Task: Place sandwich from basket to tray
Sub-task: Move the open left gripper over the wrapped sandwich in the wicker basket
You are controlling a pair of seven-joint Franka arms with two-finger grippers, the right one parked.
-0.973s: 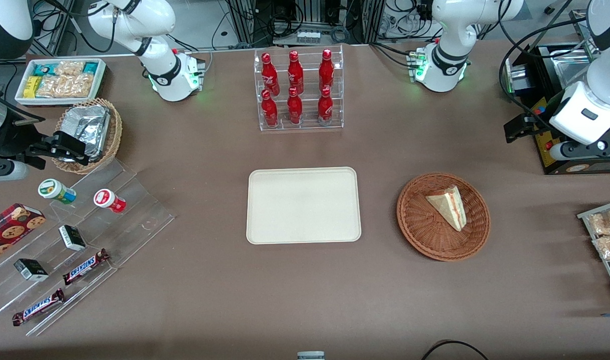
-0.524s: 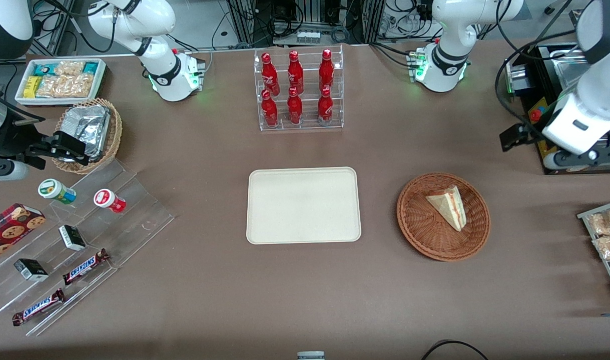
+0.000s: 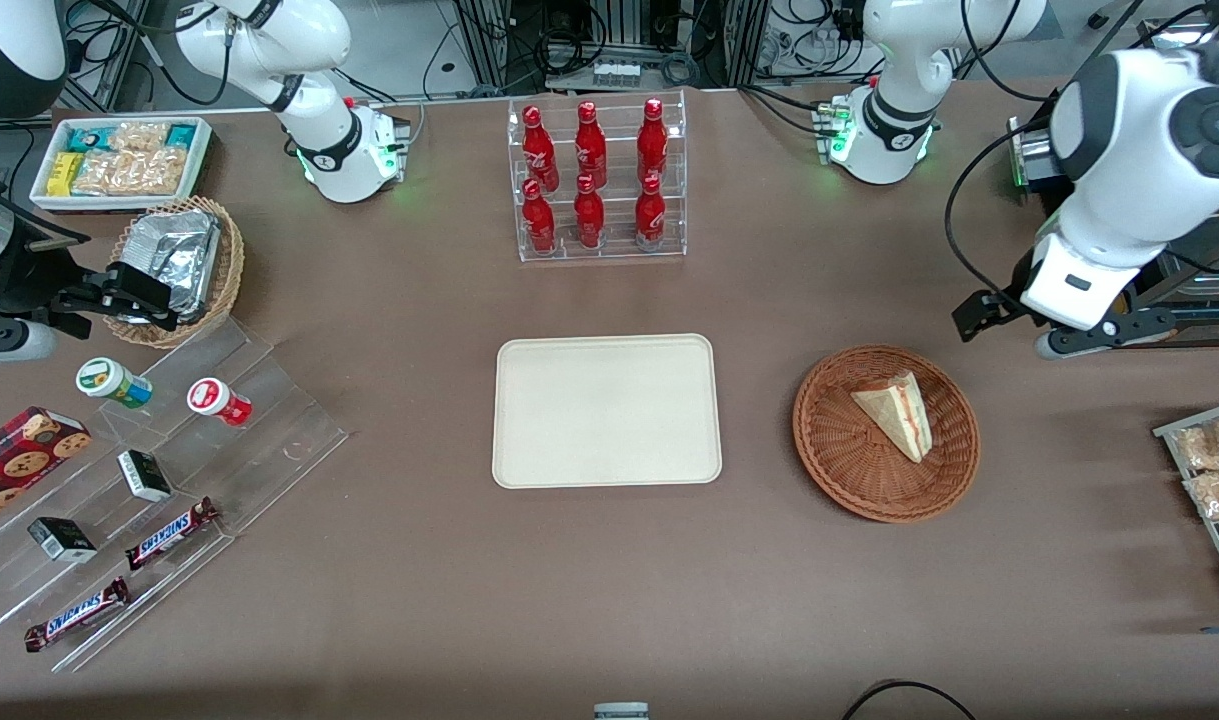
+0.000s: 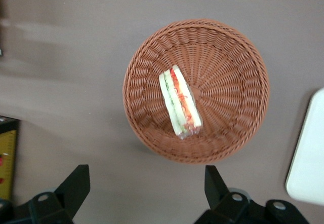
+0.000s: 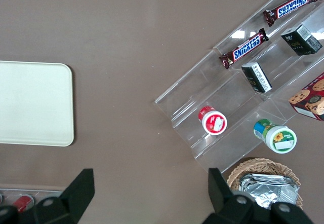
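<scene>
Front view: you see the sandwich (image 3: pixel 894 413) lying in the basket (image 3: pixel 837 440), its filling stripe along the edge toward the working arm's end of the table.
Tray: the tray (image 3: pixel 606 410) sits bare, well apart from the basket, toward the parked arm's end of the table.
Gripper: your gripper (image 3: pixel 1009 318) hangs above the table, farther from the front camera than the basket and toward the working arm's end, not yet over the sandwich.
Hand state: the wrist view shows the gripper (image 4: pixel 147 186) with its two fingers (image 4: pixel 76 186) spread wide and nothing between them.
Wrist view: the sandwich (image 4: pixel 180 102) rests on its side near the middle of the basket (image 4: pixel 238 67), and a corner of the tray (image 4: pixel 309 168) shows just beside the basket.
Done so far: nothing of the task itself, as far as you can judge; the sandwich is untouched.
Left to do: bring the gripper over the basket, come down, close across the wedge, lift it clear of the rim, carry it to the tray and release.
Bystanders: the red bottles (image 3: pixel 589 180) in their rack stand clear of that path.
</scene>
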